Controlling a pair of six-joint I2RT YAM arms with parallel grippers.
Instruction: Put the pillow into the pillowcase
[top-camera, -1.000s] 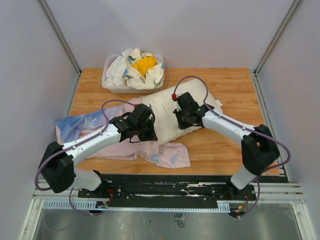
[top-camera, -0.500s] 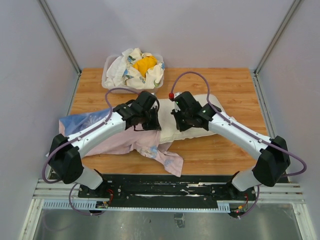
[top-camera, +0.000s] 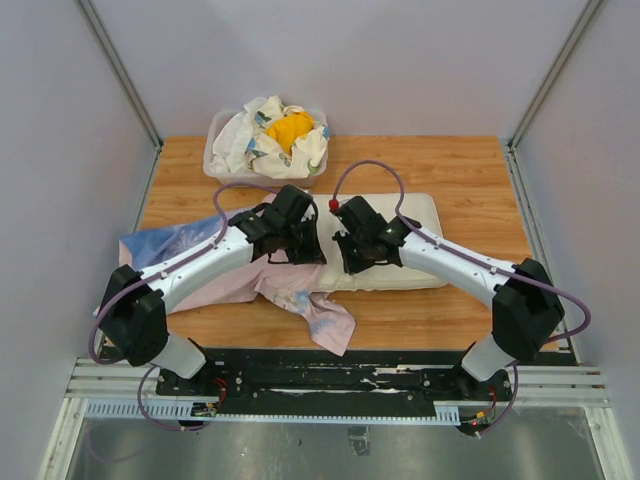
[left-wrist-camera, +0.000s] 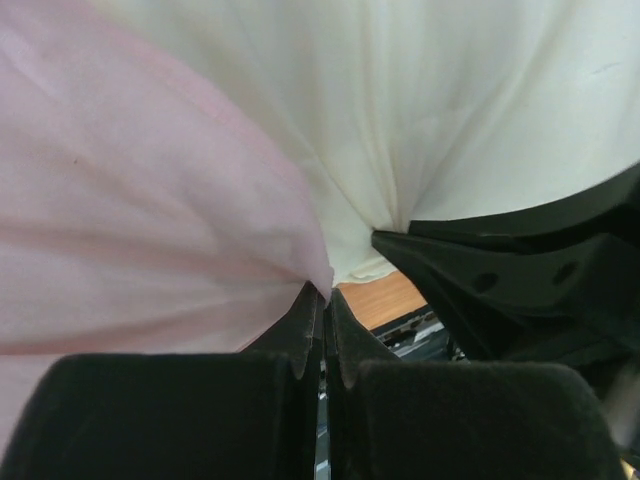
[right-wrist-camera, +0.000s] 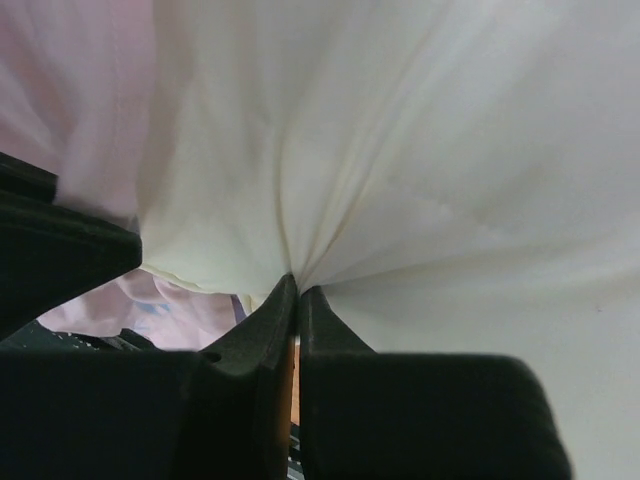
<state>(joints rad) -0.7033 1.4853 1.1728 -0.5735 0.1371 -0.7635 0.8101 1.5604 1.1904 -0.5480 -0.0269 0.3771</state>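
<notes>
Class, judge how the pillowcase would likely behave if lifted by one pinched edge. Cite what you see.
Probably floppy: the pillowcase lies crumpled, and folds fan out where the left tool pinches it. Likely light for its size, being thin cloth draped flat on the table. It may sag and trail rather than hold its mouth open.

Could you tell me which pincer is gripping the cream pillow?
The right pincer; it pinches the pillow, while the left pincer pinches the pink pillowcase.

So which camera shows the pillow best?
The top external view: it shows most of the pillow, lying flat on the table. Both wrist views are too close and show only a patch of its creased cream fabric.
</notes>
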